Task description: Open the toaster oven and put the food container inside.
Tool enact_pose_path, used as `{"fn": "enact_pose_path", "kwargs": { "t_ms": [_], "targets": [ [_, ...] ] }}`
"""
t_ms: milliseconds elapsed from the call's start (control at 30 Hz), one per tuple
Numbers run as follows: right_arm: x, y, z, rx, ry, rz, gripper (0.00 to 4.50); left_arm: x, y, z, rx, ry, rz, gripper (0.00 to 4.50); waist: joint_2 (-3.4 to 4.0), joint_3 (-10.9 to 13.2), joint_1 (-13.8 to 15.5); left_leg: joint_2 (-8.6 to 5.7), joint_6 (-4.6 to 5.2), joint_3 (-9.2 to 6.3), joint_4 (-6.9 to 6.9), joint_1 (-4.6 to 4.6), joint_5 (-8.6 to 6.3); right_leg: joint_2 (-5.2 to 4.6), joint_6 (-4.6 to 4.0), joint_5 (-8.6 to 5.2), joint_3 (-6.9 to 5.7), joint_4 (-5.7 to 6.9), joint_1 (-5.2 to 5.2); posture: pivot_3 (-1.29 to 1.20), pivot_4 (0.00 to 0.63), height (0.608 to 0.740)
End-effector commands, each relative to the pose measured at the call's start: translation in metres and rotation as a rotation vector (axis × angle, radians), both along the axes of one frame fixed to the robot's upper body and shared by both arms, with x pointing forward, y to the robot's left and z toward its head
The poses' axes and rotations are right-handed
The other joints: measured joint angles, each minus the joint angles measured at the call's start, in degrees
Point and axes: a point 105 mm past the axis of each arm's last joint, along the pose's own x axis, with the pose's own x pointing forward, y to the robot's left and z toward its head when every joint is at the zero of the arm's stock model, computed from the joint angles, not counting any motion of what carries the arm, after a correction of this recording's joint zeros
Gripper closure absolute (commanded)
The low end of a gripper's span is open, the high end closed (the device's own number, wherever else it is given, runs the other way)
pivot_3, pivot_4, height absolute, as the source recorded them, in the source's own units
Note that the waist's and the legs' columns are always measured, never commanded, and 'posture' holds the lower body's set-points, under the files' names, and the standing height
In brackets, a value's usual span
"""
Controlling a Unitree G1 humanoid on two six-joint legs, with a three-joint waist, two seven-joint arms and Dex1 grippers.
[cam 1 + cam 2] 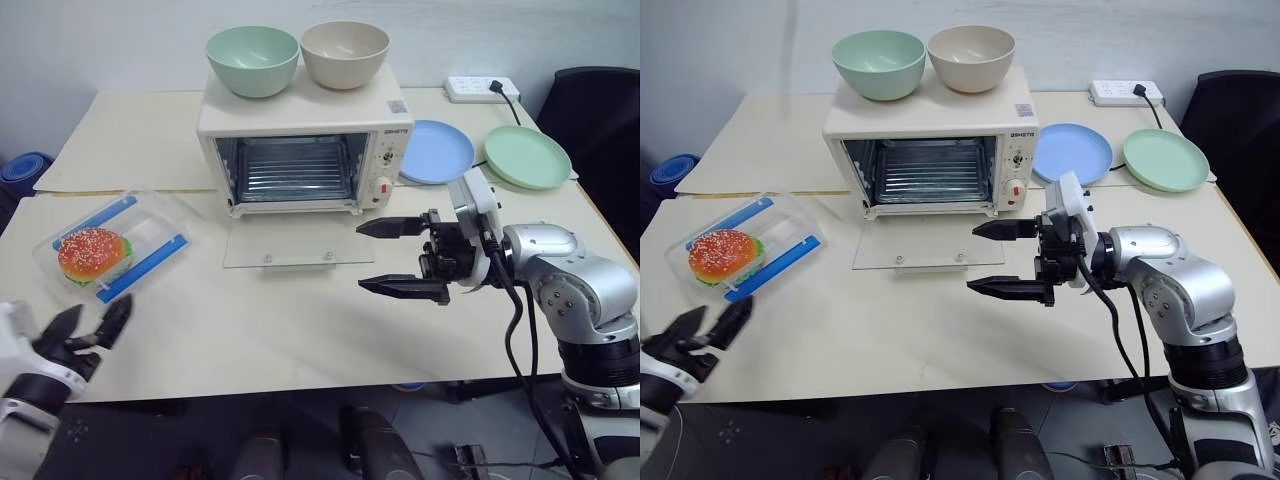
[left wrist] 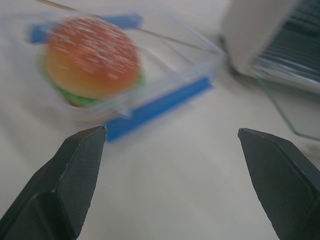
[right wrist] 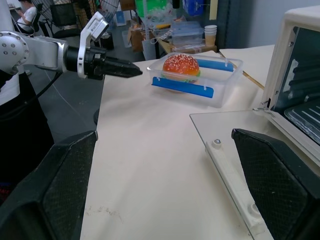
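The oven stood at the back of the surface, and its glass door lay fully open, flat on the surface in front of it. The wire rack inside carried nothing. 2 bowls sat side by side on top of the oven, a green bowl and a beige bowl. To the right of the oven lay a blue plate and a green plate, and a power strip lay behind them.

The container rested on the surface, to the left of the open door and apart from it. The burger showed through its clear wall, between the 2 blue clips.

The left hand was near the front edge of the surface, just in front of the container, with its fingers spread and grasping nothing. The right hand was released too. It hung above the surface beside the right end of the door and pointed to the left, with nothing between its fingers.
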Motion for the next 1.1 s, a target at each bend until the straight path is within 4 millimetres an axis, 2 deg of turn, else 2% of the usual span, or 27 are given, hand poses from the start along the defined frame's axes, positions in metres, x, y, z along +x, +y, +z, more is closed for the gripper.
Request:
{"fn": "enact_pose_path", "kwargs": {
  "t_ms": [33, 133, 300, 500, 633, 733, 900, 1033, 1100],
  "targets": [
    [-0.001, 0.0, 0.007, 0.012, -0.038, 0.012, 0.0, -0.006, 0.029, 0.006, -0.031, 0.006, 0.153, 0.02, -0.01, -0.01, -0.02, 0.0, -0.01, -0.01, 0.0, 0.0, 0.0, 0.0, 0.0, 0.0, -0.01, 0.01, 0.0, 0.0, 0.15, 0.74],
    [-0.001, 0.001, 0.005, 0.012, -0.037, 0.009, 0.0, -0.002, 0.042, 0.009, -0.084, 0.011, 0.201, 0.02, -0.07, -0.04, 0.0, -0.02, -0.05, 0.0, -0.01, 0.0, -0.04, -0.11, 0.02, 0.02, -0.03, 0.04, -0.01, 0.0, 0.15, 0.74],
    [0.003, 0.0, 0.004, 0.028, -0.051, -0.043, 0.0, 0.014, 0.049, 0.012, -0.073, 0.067, 0.212, 0.02, -0.11, -0.07, 0.0, -0.02, -0.1, -0.04, -0.01, -0.01, -0.07, -0.21, 0.01, 0.02, -0.05, 0.02, -0.01, 0.0, 0.15, 0.74],
    [0.003, -0.003, 0.005, 0.046, -0.052, -0.081, 0.0, 0.023, 0.06, 0.0, -0.123, 0.149, 0.284, 0.02, -0.12, -0.07, -0.09, -0.01, -0.15, -0.01, -0.04, -0.02, -0.11, -0.26, 0.01, 0.02, -0.06, 0.03, -0.06, 0.0, 0.15, 0.74],
    [0.004, -0.006, 0.005, 0.052, -0.052, -0.118, 0.0, 0.029, 0.072, 0.0, -0.186, 0.141, 0.339, 0.02, -0.13, -0.07, 0.01, 0.0, -0.17, -0.05, -0.05, -0.04, -0.11, -0.25, 0.0, 0.02, -0.1, 0.04, -0.09, 0.0, 0.15, 0.74],
    [0.003, -0.006, 0.005, 0.053, -0.052, -0.122, 0.0, 0.042, 0.072, 0.001, -0.208, 0.152, 0.314, 0.02, -0.17, -0.09, 0.06, -0.01, -0.17, -0.06, -0.05, -0.05, -0.11, -0.26, 0.0, 0.02, -0.12, 0.04, -0.09, 0.0, 0.15, 0.74],
    [0.004, -0.008, 0.011, 0.063, -0.063, -0.139, 0.0, 0.075, 0.07, 0.006, -0.169, 0.223, 0.248, 0.02, -0.18, -0.09, 0.06, -0.05, -0.18, -0.03, -0.05, -0.04, -0.11, -0.26, 0.0, 0.03, -0.25, 0.04, -0.08, 0.0, 0.15, 0.74],
    [0.005, -0.01, 0.012, 0.06, -0.068, -0.151, 0.0, 0.074, 0.08, -0.011, -0.219, 0.347, 0.312, 0.02, -0.18, -0.1, 0.08, -0.04, -0.19, -0.04, -0.08, -0.04, -0.11, -0.3, 0.0, 0.03, -0.48, 0.03, -0.09, 0.0, 0.15, 0.74],
    [0.005, -0.012, 0.013, 0.066, -0.066, -0.162, 0.0, 0.074, 0.085, -0.012, -0.215, 0.37, 0.335, 0.02, -0.18, -0.1, 0.09, -0.07, -0.19, -0.06, -0.1, -0.05, -0.11, -0.39, 0.0, 0.03, -0.55, 0.04, -0.12, 0.0, 0.15, 0.74]
  ]
}}
